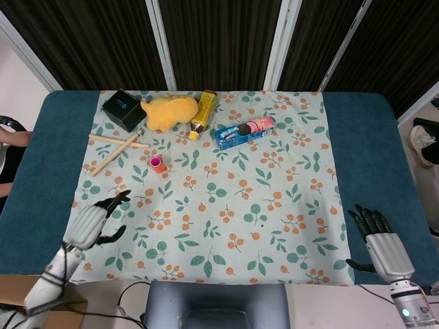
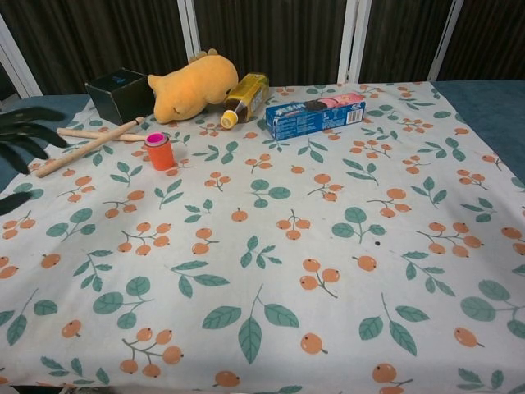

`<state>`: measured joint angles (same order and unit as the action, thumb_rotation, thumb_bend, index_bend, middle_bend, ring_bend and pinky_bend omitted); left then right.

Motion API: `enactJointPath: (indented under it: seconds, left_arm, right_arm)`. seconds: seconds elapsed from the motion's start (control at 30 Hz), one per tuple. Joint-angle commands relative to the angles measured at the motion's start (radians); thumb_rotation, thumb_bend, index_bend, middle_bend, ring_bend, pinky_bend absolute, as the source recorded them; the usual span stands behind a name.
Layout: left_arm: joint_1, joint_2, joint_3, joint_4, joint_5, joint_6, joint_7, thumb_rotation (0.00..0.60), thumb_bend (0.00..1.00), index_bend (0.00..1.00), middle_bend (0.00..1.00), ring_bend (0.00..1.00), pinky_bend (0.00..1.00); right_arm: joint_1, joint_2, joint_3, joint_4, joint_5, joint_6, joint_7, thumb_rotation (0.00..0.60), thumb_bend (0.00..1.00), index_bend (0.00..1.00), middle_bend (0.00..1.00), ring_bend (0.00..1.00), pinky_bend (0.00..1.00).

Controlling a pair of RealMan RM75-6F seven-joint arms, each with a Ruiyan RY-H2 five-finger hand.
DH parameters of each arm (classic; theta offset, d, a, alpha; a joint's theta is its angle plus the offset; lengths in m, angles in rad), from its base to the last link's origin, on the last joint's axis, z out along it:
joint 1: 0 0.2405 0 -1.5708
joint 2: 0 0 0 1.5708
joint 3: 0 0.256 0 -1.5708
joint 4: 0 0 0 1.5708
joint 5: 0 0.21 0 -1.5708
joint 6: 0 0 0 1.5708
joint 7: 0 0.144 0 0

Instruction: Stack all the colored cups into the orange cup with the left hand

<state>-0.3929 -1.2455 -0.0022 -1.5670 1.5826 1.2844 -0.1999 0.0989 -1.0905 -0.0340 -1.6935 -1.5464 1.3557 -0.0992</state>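
Note:
An orange cup (image 1: pixel 158 164) (image 2: pixel 160 153) stands upright on the flowered cloth, left of centre, with a pink cup nested in its mouth. My left hand (image 1: pixel 94 222) (image 2: pixel 20 139) hovers near the table's front left, well clear of the cup, its fingers spread and empty. At the front right corner my right hand (image 1: pixel 378 238) hovers off the cloth with its fingers apart and nothing in it; the chest view does not show it.
Behind the cup lie two wooden sticks (image 1: pixel 115 152), a black box (image 1: pixel 124 109), a yellow plush toy (image 1: pixel 169 111), a bottle (image 1: pixel 202 114) on its side and a blue biscuit box (image 1: pixel 244 131). Blue table (image 1: pixel 370 144) borders the cloth (image 1: pixel 233 212).

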Motion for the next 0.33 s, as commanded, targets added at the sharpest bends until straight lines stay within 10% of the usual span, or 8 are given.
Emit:
enactJointPath:
  seconds: [0.03,0.33]
  left_arm:
    - [0.239,0.079,0.175,0.055,0.147,0.265,0.002,0.600,0.39,0.00,0.01,0.00,0.08]
    - [0.247,0.088,0.161,0.091,0.143,0.261,-0.018,0.600,0.39,0.00,0.00,0.00,0.07]
  right_arm:
    - [-0.001,-0.008,-0.008,-0.004,-0.015,0.002,-0.013,0.600,0.13,0.00,0.00,0.00,0.00]
    - [-0.006,-0.026,-0.022,0.002,-0.046,0.013,-0.031,0.600,0.13,0.00,0.00,0.00,0.00]
